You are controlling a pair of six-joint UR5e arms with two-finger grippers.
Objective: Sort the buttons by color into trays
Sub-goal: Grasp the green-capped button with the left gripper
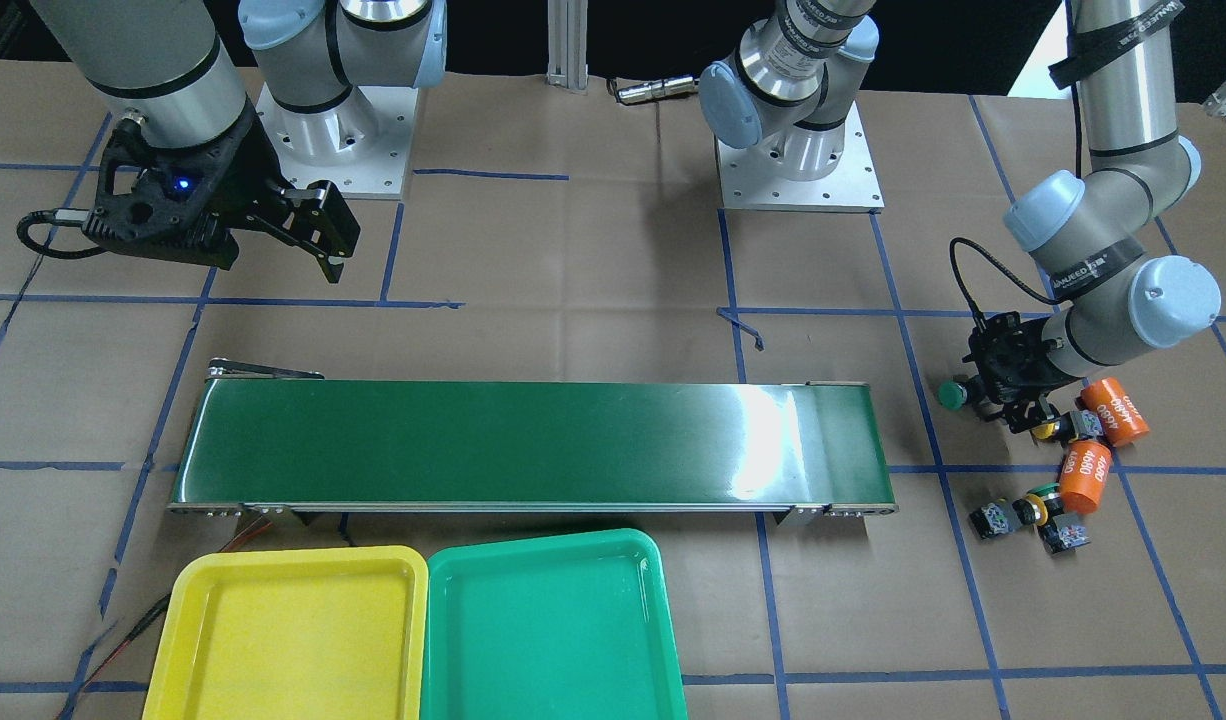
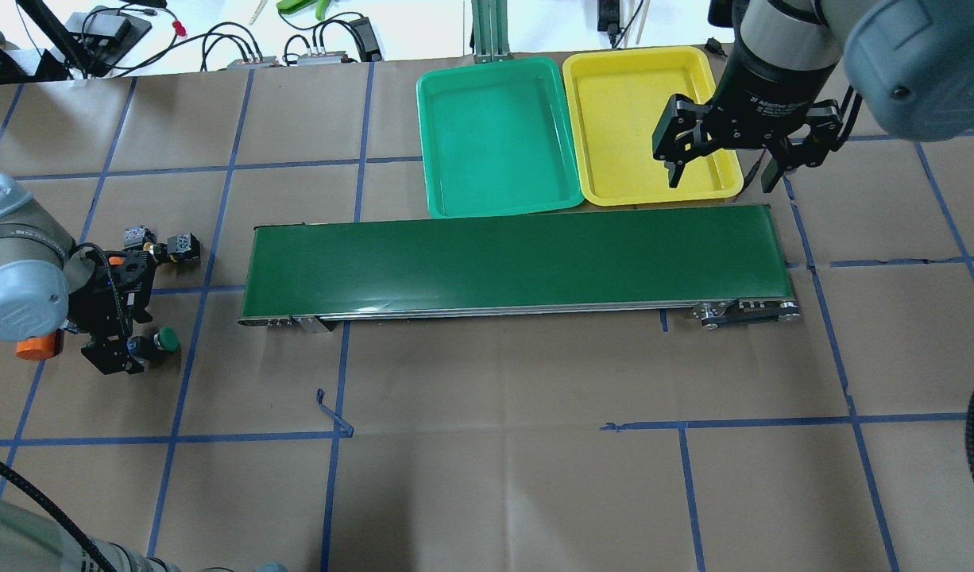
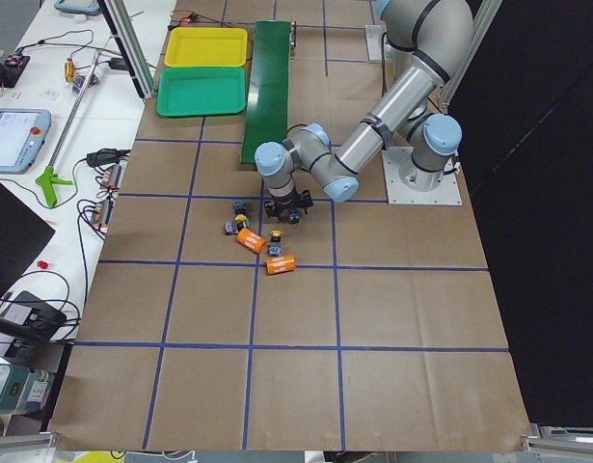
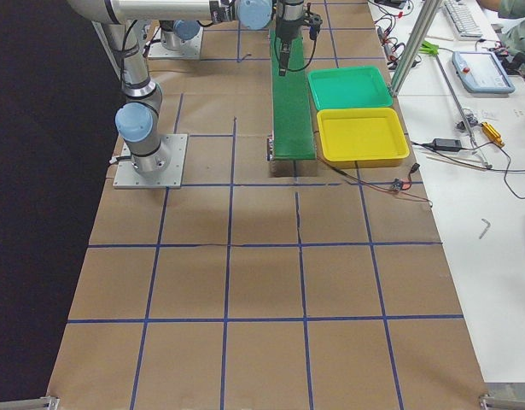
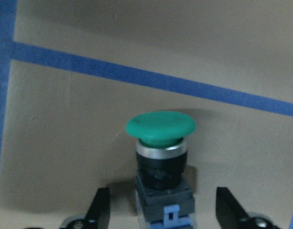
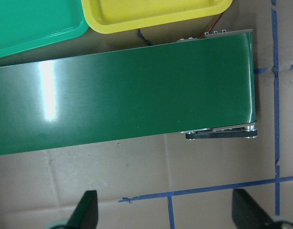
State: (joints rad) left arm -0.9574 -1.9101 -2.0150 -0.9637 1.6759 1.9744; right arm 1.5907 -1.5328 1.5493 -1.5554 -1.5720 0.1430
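Observation:
A green button (image 5: 160, 125) lies on the paper with its black-grey body between my left gripper's (image 5: 164, 212) open fingers, which do not touch it. It also shows in the overhead view (image 2: 167, 340) and the front view (image 1: 951, 394), beside the left gripper (image 1: 1008, 405). A yellow button (image 1: 1047, 430) lies just beside that gripper. Another yellow button (image 1: 1031, 511) and a green one (image 1: 1048, 492) lie close by. My right gripper (image 2: 721, 179) hangs open and empty high over the table. The green tray (image 2: 495, 67) sits beside the yellow one. Both trays hold nothing.
The long dark-green conveyor belt (image 2: 519, 258) lies alongside the trays, and crosses the right wrist view (image 6: 122, 95). Two orange cylinders marked 4680 (image 1: 1118, 410) (image 1: 1085, 478) lie among the buttons. The arm bases (image 1: 798, 165) stand at the robot's side of the table.

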